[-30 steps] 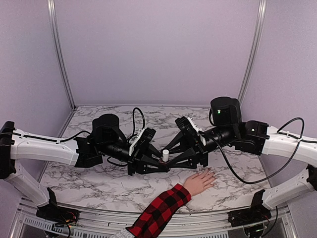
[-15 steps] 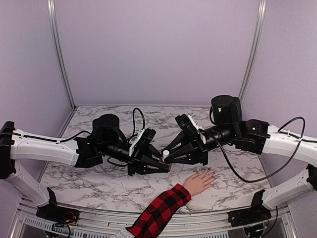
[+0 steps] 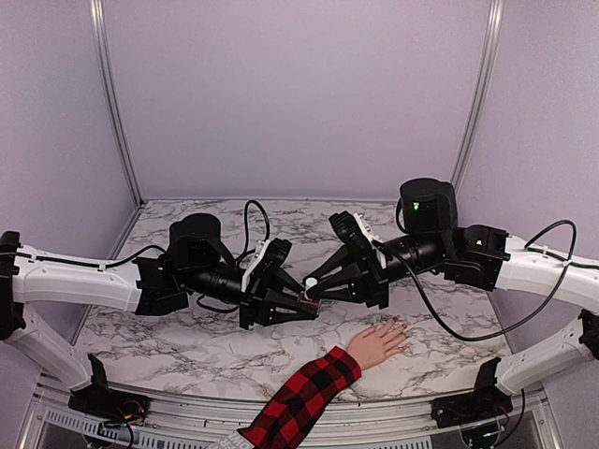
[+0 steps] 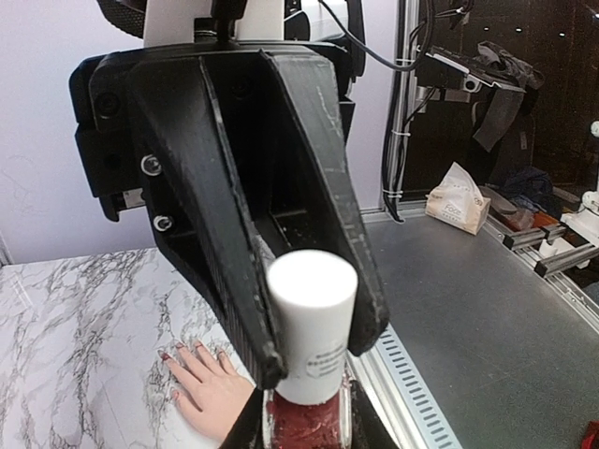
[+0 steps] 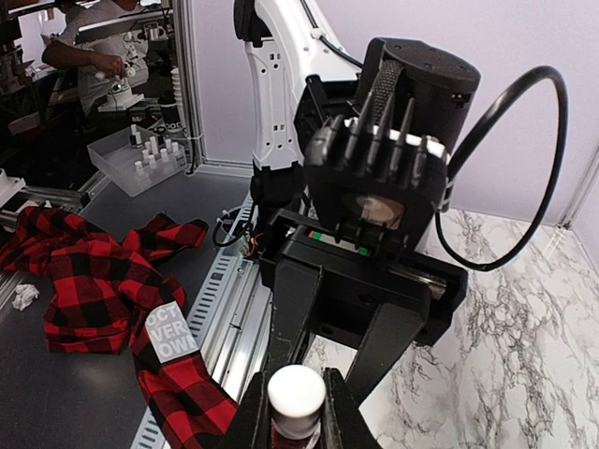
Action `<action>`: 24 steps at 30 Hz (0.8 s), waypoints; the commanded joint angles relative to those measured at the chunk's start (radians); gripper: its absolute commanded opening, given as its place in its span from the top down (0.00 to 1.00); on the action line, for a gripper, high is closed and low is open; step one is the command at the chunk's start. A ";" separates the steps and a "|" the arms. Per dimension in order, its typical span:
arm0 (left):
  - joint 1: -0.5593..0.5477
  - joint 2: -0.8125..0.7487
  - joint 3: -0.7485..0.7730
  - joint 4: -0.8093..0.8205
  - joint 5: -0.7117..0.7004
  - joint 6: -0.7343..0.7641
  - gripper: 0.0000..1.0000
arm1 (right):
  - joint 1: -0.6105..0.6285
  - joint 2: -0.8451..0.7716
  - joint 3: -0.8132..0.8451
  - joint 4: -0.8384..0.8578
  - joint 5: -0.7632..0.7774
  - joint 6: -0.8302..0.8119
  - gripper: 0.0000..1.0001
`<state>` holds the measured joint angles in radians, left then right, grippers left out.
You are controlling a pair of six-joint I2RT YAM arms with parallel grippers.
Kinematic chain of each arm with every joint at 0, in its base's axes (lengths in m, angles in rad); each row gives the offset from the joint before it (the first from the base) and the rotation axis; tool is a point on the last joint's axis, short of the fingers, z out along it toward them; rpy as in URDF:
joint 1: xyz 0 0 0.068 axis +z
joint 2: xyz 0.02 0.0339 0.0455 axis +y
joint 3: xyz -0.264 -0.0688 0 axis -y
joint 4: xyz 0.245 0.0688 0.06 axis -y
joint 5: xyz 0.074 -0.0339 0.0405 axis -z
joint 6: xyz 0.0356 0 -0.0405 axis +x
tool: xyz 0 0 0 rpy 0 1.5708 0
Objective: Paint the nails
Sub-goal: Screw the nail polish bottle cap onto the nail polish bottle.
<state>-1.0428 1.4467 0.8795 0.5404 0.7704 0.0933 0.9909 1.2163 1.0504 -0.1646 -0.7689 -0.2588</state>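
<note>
Few tiny nails (image 4: 166,356), reddish (pale hand (image 4: 213,398))

White-and-grey marble-patterned table top (image 3: 168,341), enclosed by plain lilac wall panels (image 3: 299,94) on aluminium posts (image 3: 110,103). Small dark-red glass polish bottle (image 4: 304,426) over the table's middle, white cylindrical cap (image 4: 314,318) on top. Off the table: crumpled white tissue pack (image 4: 457,198) on grey bench (image 4: 468,309); clear plastic tray (image 5: 140,161) holding small bottles.

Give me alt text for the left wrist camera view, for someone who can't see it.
The black right gripper clamps the white cap of a dark-red polish bottle, close to the camera. Below left, a pale hand lies palm down on the marble table; its nails look reddish.
</note>
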 commanded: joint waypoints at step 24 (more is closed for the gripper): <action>0.033 -0.064 -0.012 0.110 -0.763 -0.065 1.00 | -0.035 0.129 -0.020 0.137 0.567 0.309 0.99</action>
<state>-1.0267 1.3926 0.8494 0.5152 0.1940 0.0521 0.9680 1.3022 1.0542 0.0212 -0.3168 -0.0479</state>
